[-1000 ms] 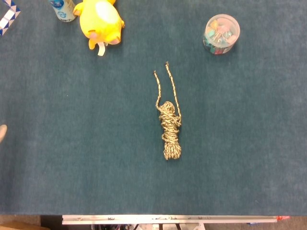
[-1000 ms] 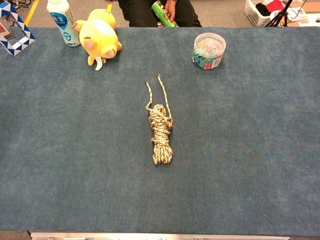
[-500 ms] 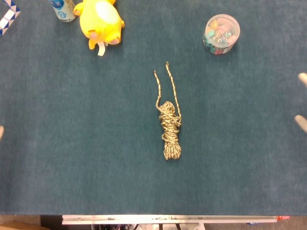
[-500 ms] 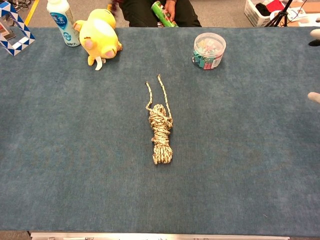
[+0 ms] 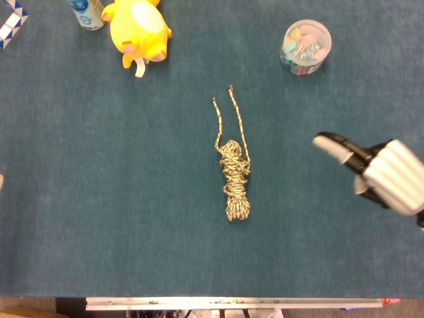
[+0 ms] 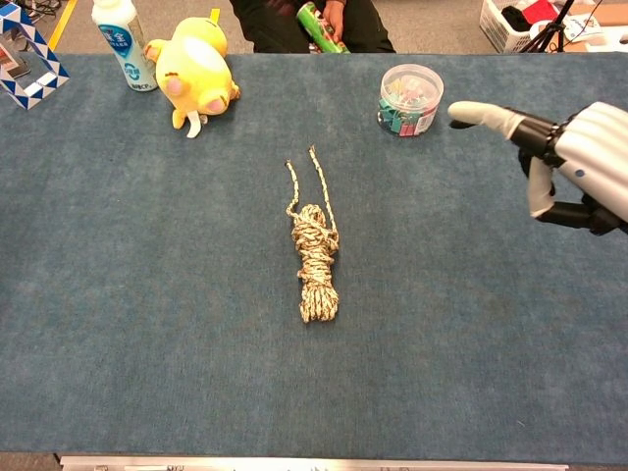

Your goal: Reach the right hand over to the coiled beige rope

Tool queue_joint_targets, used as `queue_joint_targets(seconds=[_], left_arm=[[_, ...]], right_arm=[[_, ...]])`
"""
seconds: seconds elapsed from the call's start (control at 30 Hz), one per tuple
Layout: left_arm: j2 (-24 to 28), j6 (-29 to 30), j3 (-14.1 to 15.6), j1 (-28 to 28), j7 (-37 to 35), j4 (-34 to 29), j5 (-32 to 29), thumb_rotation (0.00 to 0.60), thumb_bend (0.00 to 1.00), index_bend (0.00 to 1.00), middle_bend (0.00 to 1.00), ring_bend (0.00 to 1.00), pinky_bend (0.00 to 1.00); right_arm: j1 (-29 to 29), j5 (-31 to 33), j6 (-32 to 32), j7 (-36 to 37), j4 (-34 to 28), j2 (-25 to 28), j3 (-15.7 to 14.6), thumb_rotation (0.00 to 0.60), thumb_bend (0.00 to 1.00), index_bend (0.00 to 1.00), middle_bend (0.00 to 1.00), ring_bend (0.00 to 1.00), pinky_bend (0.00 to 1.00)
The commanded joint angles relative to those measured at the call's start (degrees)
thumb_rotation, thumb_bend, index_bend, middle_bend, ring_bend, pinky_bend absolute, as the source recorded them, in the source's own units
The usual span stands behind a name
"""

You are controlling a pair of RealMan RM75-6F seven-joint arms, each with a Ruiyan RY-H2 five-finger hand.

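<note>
One right hand [image 6: 564, 162] hovers over the blue table [image 6: 147, 294], fingers apart, holding nothing, well right of the coiled beige rope [image 6: 316, 263]; left hand unseen.

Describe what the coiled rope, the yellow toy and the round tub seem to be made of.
Coiled rope: braided fibre, matt, beige flecked dark; cotton or synthetic is unclear.
Yellow toy: soft plush fabric, going by its fuzzy, rounded surface.
Round tub: clear glossy plastic, probably; coloured clips show through the wall.
</note>
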Motion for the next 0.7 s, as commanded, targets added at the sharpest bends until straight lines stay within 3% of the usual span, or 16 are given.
queue_joint_targets(seconds=[0.03,0.2,0.7], left_arm=[[0.3,0.3,0.0,0.2,0.4,-0.5,0.2,0.600,0.23,0.00,0.00,0.00,0.00],[0.9,1.1,0.0,0.7,0.7,-1.2,0.3,0.600,0.23,0.00,0.00,0.00,0.00],[0.9,0.8,-0.3,0.7,1.8,-1.7,0.2,0.600,0.23,0.00,0.00,0.00,0.00]], right_arm=[[2.1,-2.2,-0.7,-0.2,-0.4,-1.7,-0.5,0.600,1.00,0.00,0.09,0.74,1.00],[4.8,-4.4,-2.3,-1.3,-0.6,-3.5,-1.1,0.600,1.00,0.00,0.00,0.67,1.00],[8.6,-8.3,1.8,-0.9,1.4,-8.1,-2.2,0.600,1.00,0.00,0.00,0.66,1.00]])
